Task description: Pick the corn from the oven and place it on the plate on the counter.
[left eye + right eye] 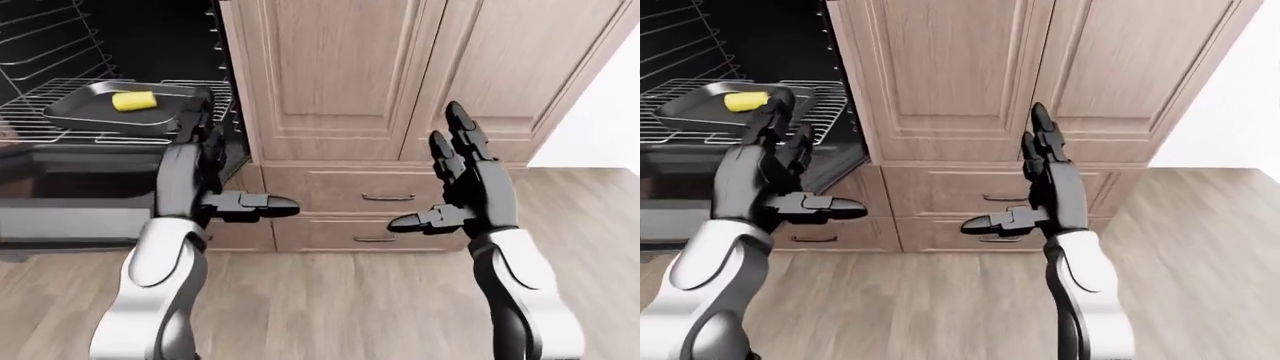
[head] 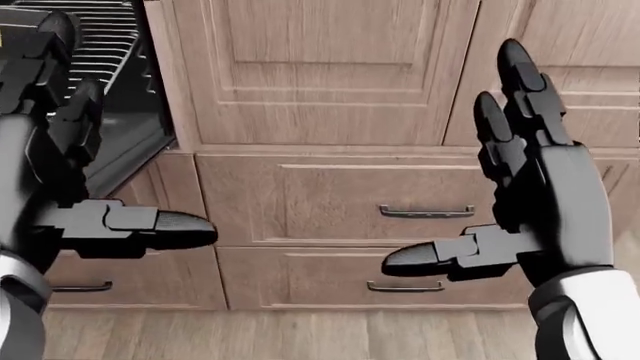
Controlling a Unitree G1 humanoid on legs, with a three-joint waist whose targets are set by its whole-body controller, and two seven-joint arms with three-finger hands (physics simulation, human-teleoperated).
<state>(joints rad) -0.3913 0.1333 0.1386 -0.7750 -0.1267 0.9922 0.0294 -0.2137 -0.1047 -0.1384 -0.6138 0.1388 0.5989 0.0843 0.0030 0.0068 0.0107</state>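
Observation:
The yellow corn (image 1: pixel 133 100) lies on a dark baking tray (image 1: pixel 90 114) on a wire rack (image 1: pixel 40 129) inside the open oven, at the upper left of the left-eye view. My left hand (image 1: pixel 215 161) is open, raised just right of and below the tray, not touching it. My right hand (image 1: pixel 455 176) is open and empty, raised before the wooden cabinet doors. No plate or counter shows in any view.
Tall wooden cabinet doors (image 1: pixel 330 75) and two drawers with metal handles (image 1: pixel 388 197) stand to the right of the oven. The open oven door (image 1: pixel 60 217) juts out at the left. Wooden floor (image 1: pixel 330 307) lies below.

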